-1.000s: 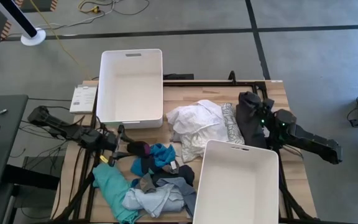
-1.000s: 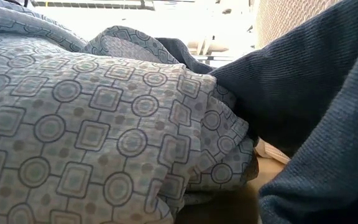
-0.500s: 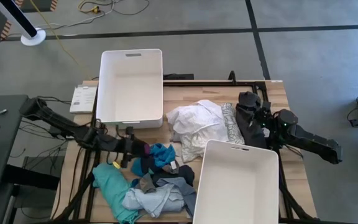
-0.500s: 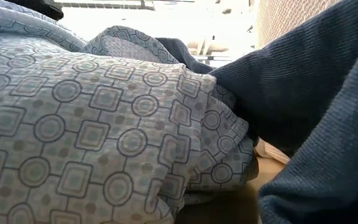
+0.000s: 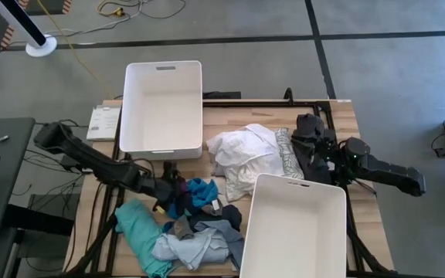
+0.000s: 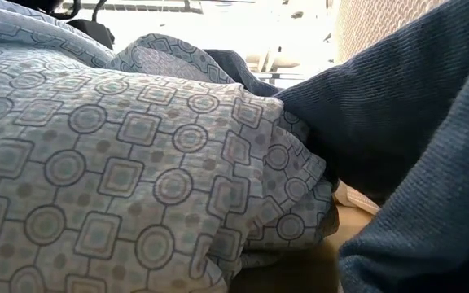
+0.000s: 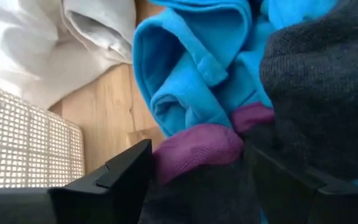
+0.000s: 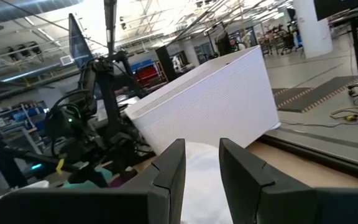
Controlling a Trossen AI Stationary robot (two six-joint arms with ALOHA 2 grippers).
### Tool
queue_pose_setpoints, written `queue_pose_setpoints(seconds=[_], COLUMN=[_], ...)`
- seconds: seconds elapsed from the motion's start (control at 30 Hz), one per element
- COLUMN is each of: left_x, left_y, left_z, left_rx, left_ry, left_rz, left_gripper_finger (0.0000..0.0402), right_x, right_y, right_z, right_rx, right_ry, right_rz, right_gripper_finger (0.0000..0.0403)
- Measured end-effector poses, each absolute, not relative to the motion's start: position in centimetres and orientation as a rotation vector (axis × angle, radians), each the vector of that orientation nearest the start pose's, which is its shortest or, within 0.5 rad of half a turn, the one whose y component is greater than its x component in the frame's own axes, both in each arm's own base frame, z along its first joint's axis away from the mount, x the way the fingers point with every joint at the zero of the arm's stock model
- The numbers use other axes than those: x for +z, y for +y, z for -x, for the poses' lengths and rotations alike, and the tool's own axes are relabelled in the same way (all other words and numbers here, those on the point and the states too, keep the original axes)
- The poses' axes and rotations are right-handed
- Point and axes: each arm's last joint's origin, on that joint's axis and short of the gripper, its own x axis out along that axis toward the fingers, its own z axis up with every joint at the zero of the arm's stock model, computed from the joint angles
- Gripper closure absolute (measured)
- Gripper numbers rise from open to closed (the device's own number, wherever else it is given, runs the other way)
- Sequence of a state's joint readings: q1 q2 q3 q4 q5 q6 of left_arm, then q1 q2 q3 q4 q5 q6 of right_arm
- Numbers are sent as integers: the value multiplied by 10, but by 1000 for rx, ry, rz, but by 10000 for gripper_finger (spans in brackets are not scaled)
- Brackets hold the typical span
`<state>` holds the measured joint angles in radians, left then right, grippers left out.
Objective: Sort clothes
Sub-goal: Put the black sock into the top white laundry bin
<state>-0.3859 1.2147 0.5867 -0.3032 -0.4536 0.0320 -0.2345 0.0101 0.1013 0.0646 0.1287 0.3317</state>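
Altogether two white bins (image 5: pixel 163 108) are counted; left gripper (image 7: pixel 197 165) spread around purple-dark sock (image 7: pixel 194 149); right gripper (image 8: pixel 201 165) parted, empty.

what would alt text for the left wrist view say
The left gripper, fingers open, sits over a purple-cuffed dark sock, beside a bright blue garment and dark grey knit fabric. White cloth and a white bin's wall lie behind, on the wooden table.

No legible text, label, brand, number or sign in any view. A white sheet (image 5: pixel 103 122) lies just beside the far white bin (image 5: pixel 163 108), at the table's edge; its dark print is too small to read.
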Motion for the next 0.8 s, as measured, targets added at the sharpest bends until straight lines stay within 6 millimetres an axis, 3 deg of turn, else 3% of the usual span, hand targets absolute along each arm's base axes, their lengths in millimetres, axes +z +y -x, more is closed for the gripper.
queue_pose_setpoints(seconds=[0.13, 0.43, 0.6, 0.8], left_x=[176, 172, 178, 210], left_y=[-71, -70, -75, -88], left_z=[-208, -203, -205, -214], left_rx=[53, 59, 42, 3], left_ry=[878, 944, 931, 877], left_rz=[-412, -416, -418, -462], left_gripper_finger=[202, 383, 395, 398], right_x=[203, 203, 203, 203], right_y=[-23, -22, -22, -22], right_z=[-87, -87, -87, -87], right_rx=[-319, -303, -304, -305], right_ry=[-212, -207, -206, -206], right_rz=[-321, -322, -323, -323], right_gripper_finger=[287, 287, 287, 287])
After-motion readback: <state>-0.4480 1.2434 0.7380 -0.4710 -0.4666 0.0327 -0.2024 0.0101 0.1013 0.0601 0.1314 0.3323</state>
